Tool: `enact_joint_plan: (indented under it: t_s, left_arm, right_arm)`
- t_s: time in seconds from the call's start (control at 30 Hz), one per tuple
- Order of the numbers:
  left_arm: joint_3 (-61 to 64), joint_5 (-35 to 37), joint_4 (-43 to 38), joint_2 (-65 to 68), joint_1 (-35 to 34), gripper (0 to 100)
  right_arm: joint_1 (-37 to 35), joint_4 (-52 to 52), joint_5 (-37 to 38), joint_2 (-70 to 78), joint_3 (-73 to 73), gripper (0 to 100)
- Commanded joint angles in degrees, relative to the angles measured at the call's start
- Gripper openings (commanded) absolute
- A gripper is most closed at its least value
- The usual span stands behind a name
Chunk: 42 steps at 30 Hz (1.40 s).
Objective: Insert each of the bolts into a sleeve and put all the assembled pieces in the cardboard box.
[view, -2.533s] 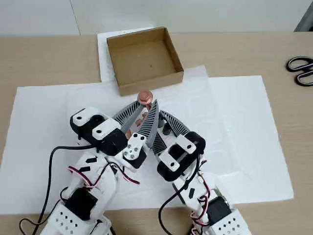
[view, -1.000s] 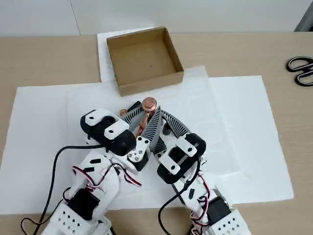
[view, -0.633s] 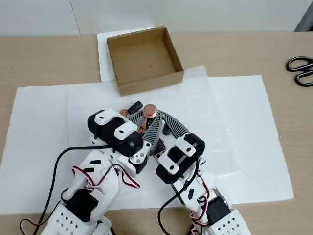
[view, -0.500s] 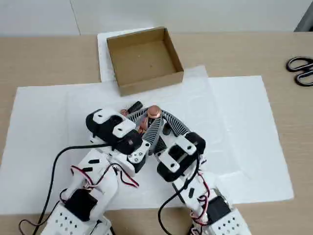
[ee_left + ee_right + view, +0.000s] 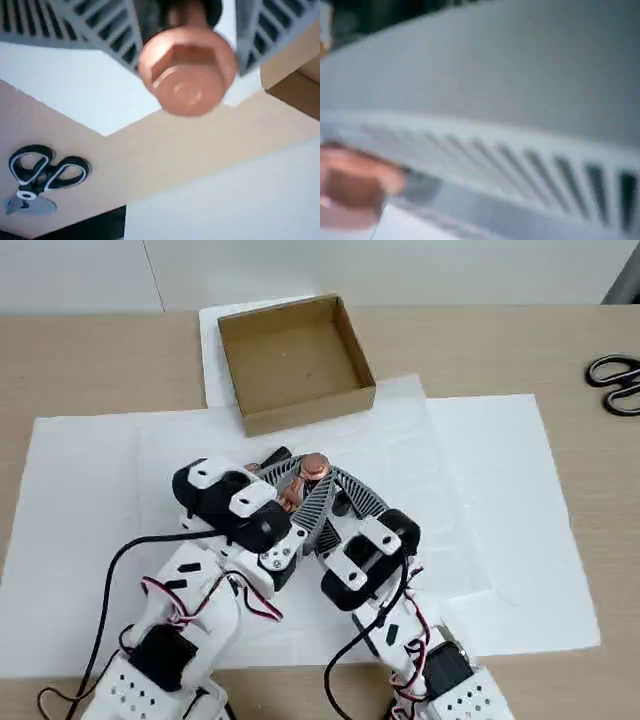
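Observation:
My left gripper (image 5: 305, 480) is shut on a copper bolt (image 5: 314, 466), whose round head stands up at the middle of the white paper. In the left wrist view the bolt head (image 5: 187, 75) sits between my ribbed grey fingers (image 5: 100, 30), its shaft running back into something dark. My right gripper (image 5: 340, 498) meets it from the right, apparently shut on a black sleeve (image 5: 340, 505) that is mostly hidden. The right wrist view shows a blurred grey finger (image 5: 520, 165) beside a copper shape (image 5: 350, 185). The cardboard box (image 5: 310, 410) stands open behind the grippers.
A black sleeve (image 5: 280, 455) and the head of a separate copper bolt lie on the paper (image 5: 480, 490) just behind my left gripper. Scissors (image 5: 615, 383) lie at the far right on the bare table, also seen as scissors (image 5: 42, 172) in the left wrist view.
My left arm drew back from the box and turned, carrying the bolt closer to the right gripper. The black sleeve and the separate copper bolt's head on the paper came into sight. The right arm barely moved.

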Motion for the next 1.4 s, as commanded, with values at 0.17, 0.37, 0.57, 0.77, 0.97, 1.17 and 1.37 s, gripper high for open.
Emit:
enact_joint_plan:
  t_s: [0.17, 0.37, 0.57, 0.77, 0.97, 1.17, 1.37]
  left_arm:
    - [-3.38, -3.25, 8.18, -0.44, -0.18, 11]
    - [-3.03, -7.74, 8.18, -0.44, -0.26, 11]
    - [-3.38, -13.54, 8.26, 0.7, -5.01, 11]
    - [-7.69, -13.71, 6.42, 5.27, -7.12, 11]
    - [-8.13, -13.71, 5.8, 9.85, -7.12, 11]
    - [-8.13, -9.76, 0.88, 9.49, -7.91, 10]
    - [-8.04, -2.29, -3.78, 9.41, -14.07, 10]
  right_arm:
    - [-0.13, 0.22, 0.44, -1.01, 0.0, 0.4]
    - [-0.13, 0.48, 0.44, -1.01, 0.0, 0.4]
    - [-0.13, 0.57, 0.53, -1.01, 0.0, 0.4]
    - [-0.04, 0.57, 0.53, -1.01, 0.0, 0.4]
    - [-0.04, 0.57, 0.53, -1.01, 0.0, 0.4]
    - [-0.04, 0.66, 0.53, -1.01, 0.0, 0.4]
    - [-0.04, 0.66, 0.53, -1.01, 0.0, 0.4]
